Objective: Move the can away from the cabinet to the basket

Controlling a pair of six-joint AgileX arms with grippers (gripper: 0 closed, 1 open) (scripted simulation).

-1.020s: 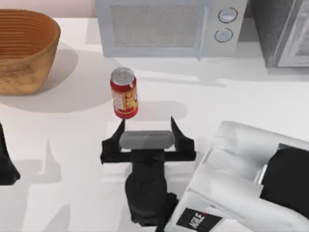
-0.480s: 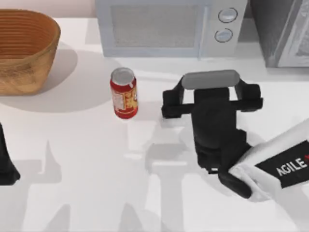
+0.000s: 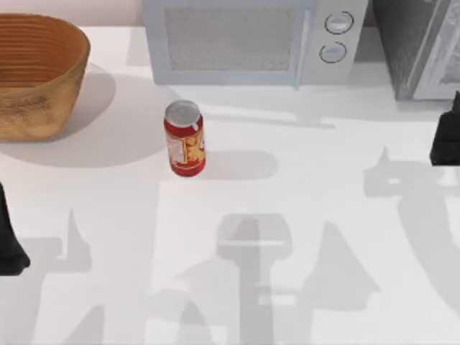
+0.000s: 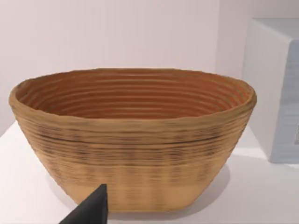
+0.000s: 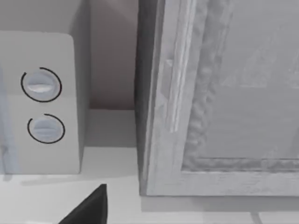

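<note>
The red can [image 3: 185, 138] stands upright on the white table, left of the middle and in front of the microwave, with nothing touching it. At the table's far left corner sits the wicker basket [image 3: 36, 72], and the left wrist view looks straight at that basket [image 4: 133, 140]. The dark grey cabinet [image 3: 420, 47] stands at the far right corner; its pale door panel [image 5: 233, 102] is close up in the right wrist view. My left gripper [image 3: 10, 248] is parked at the left edge. My right gripper [image 3: 447, 136] is at the right edge, just in front of the cabinet.
A light grey microwave [image 3: 251, 39] with two round knobs [image 5: 42, 107] stands along the back between basket and cabinet. Arm shadows lie across the white table [image 3: 287, 215] in the middle and front.
My right arm has swung away from beside the can, moving right and toward the back until it reached the right edge near the cabinet. The can and my left arm have not moved.
</note>
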